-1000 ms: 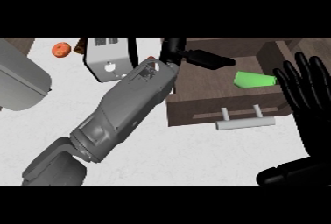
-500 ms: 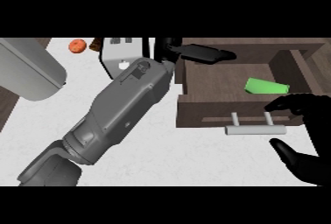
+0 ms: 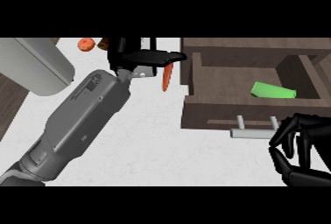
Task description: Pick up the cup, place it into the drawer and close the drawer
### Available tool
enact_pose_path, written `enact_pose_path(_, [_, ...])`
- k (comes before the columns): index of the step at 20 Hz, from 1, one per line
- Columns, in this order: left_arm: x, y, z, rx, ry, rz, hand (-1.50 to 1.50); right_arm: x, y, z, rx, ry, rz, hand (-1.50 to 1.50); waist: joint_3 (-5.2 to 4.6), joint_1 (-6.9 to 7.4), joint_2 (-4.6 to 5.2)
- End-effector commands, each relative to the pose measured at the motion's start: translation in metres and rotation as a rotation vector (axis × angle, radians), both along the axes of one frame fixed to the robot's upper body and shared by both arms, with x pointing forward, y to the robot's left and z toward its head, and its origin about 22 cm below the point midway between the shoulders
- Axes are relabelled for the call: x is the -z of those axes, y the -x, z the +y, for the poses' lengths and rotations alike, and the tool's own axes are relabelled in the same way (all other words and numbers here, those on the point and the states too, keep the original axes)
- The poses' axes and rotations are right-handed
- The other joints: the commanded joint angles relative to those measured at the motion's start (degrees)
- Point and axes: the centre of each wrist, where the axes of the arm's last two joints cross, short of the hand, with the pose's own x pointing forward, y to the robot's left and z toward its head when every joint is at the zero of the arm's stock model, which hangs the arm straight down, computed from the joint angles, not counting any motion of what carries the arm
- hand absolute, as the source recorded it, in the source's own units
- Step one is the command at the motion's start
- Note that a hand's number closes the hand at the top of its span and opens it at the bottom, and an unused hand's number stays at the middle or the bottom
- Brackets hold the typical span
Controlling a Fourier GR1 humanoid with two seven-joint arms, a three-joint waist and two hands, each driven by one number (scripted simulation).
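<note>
Closest to us, at the near right of the counter (image 3: 149,144), our right hand (image 3: 298,148) hangs with its black fingers (image 3: 284,131) curled in like a claw. They hold nothing. The fingertips are just beside the grey handle (image 3: 253,133) on the front of the drawer (image 3: 213,111), at the handle's right end, and we cannot tell if they touch it. The drawer is brown and it is pulled open. The cup (image 3: 272,91) is green and lies on its side inside the drawer, near the drawer's right wall. Nothing is holding it. On the left, our grey left forearm (image 3: 81,122) goes from the counter's near left corner up toward the far edge. At its end our left hand (image 3: 145,59) is black, with its thumb pointing right toward the drawer's far left corner and its fingers toward the far edge. We cannot tell if those fingers are open or closed. An orange carrot (image 3: 167,76) lies flat just under that hand, between the hand and the drawer. At the counter's far left sits a big grey rounded thing (image 3: 35,65). Near the far edge we see a small orange ball (image 3: 85,43) with a brown lump (image 3: 103,43) just beside it.
</note>
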Motion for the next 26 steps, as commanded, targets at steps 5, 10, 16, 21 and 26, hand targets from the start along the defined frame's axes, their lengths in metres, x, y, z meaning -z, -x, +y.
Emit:
enact_pose_path(5, [0.026, 0.046, 0.092, -0.041, 0.042, 0.049, -1.5, 0.013, 0.0, 0.009, 0.052, 0.122, 0.037, 1.5, 0.01, -0.35, 0.3])
enact_pose_path(10, [0.035, 0.068, 0.112, -0.034, 0.052, 0.065, -1.5, 0.038, -0.023, 0.011, 0.039, 0.302, 0.013, 1.5, 0.05, -0.54, 0.61])
enact_pose_path(16, [0.053, 0.099, 0.139, -0.036, 0.038, 0.049, -1.5, 0.045, -0.037, 0.022, 0.02, 0.628, -0.07, 1.5, 0.04, 0.55, 0.59])
enact_pose_path(21, [0.071, 0.117, 0.193, -0.049, 0.043, 0.063, -1.5, 0.084, -0.054, 0.061, 0.024, 0.705, -0.099, 1.5, 0.01, -0.02, 0.8])
enact_pose_path(26, [0.068, 0.136, 0.217, -0.061, 0.045, 0.063, -1.5, 0.119, -0.087, 0.043, 0.048, 0.768, -0.035, -1.5, 0.04, -0.26, 0.79])
